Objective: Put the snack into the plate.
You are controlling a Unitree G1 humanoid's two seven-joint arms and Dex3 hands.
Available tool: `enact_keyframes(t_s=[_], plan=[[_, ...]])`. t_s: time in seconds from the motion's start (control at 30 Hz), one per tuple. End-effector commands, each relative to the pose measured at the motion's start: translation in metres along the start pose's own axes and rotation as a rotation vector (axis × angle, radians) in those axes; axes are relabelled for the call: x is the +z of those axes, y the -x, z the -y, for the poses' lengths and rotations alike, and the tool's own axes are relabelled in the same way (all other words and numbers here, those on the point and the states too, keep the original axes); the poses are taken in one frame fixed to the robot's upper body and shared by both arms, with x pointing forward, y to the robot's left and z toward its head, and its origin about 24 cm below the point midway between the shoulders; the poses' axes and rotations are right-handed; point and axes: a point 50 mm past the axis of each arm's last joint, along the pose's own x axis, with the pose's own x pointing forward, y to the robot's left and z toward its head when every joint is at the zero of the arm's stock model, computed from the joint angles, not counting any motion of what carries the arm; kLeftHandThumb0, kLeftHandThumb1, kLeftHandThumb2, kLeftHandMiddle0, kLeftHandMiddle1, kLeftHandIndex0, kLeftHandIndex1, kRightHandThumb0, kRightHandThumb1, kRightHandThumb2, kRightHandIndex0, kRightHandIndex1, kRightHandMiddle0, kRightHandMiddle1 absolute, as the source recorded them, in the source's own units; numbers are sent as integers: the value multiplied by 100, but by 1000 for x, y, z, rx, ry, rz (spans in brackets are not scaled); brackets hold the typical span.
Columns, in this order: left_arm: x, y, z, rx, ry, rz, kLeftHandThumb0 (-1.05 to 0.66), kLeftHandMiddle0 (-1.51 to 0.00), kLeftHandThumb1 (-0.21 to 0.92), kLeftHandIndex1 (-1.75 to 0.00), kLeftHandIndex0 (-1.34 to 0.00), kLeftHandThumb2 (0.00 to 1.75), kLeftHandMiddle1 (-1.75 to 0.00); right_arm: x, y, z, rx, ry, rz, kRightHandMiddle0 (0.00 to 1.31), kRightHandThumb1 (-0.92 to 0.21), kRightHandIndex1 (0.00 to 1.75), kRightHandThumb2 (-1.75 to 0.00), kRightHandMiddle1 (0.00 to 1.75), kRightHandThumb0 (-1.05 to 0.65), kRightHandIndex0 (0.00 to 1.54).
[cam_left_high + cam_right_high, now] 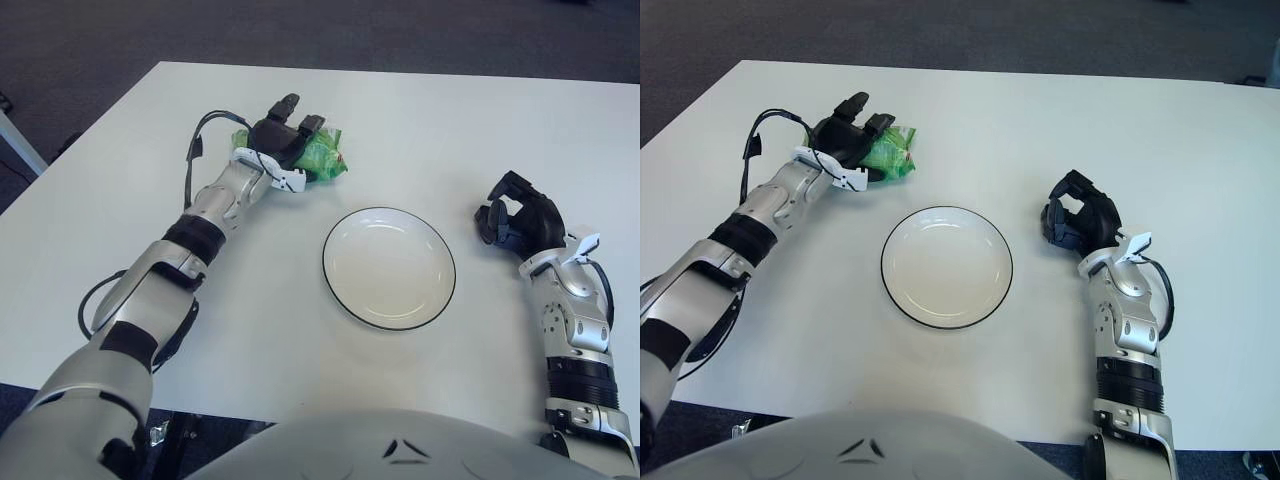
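Note:
The green snack bag (325,156) lies on the white table, up and left of the plate (388,268). My left hand (284,137) is laid over the bag, with green showing on both sides of the palm. Its fingers (287,103) stretch out past the bag's far edge and are not closed on it. The white plate with a dark rim holds nothing. My right hand (513,217) shows to the right of the plate, fingers curled with nothing in them.
The white table (450,120) stretches wide behind and to the right of the plate. Its far edge meets dark carpet (330,30). A black cable (197,150) loops off my left wrist.

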Motion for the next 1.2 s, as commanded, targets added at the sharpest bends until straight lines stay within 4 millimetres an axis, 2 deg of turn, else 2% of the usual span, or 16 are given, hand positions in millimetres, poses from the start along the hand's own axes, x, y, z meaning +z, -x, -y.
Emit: enact_keyframes(t_s=[0.0,0.3,0.53,0.77,0.87,0.93,0.97,1.1,1.17], plan=[[-2,-6,6,-43,-30,-29,-105,0,92,-23,0,75,0,-36,14,0,-23,-44,-174,57,-38,175,-124,175,-46,125],[-6,-18,21,-147,29,-132,-105,0,92,-12,0,76,0,-35,13,0,-13,-26,-179,57,-38,175,-124,175,-46,126],[-6,-19,29,-224,103,-159,-105,-2,92,-14,0,80,-1,-35,13,-1,-10,-28,-183,56,-38,175,-123,175,-46,126],[-8,-14,38,-299,136,-168,-105,-18,92,-23,0,83,-9,-35,15,-1,-9,-33,-177,56,-39,175,-123,175,-46,126],[-7,-12,44,-304,127,-187,-105,-11,92,-33,0,81,-54,-35,15,-1,-9,-38,-176,56,-39,175,-123,175,-46,126],[-7,-10,47,-302,121,-198,-105,-5,92,-43,0,80,-96,-35,15,-1,-8,-39,-176,56,-39,175,-122,175,-46,126],[-7,-10,48,-295,118,-203,-105,-3,92,-47,0,79,-110,-35,15,-2,-9,-37,-176,56,-39,175,-123,175,-46,126],[-8,-9,48,-265,110,-215,-105,-4,92,-67,0,75,-140,-35,15,-1,-8,-32,-177,56,-39,175,-123,175,-46,126],[-8,-9,47,-242,113,-220,-105,-6,92,-93,0,70,-153,-35,15,-1,-6,-31,-179,56,-38,175,-123,175,-46,126]])
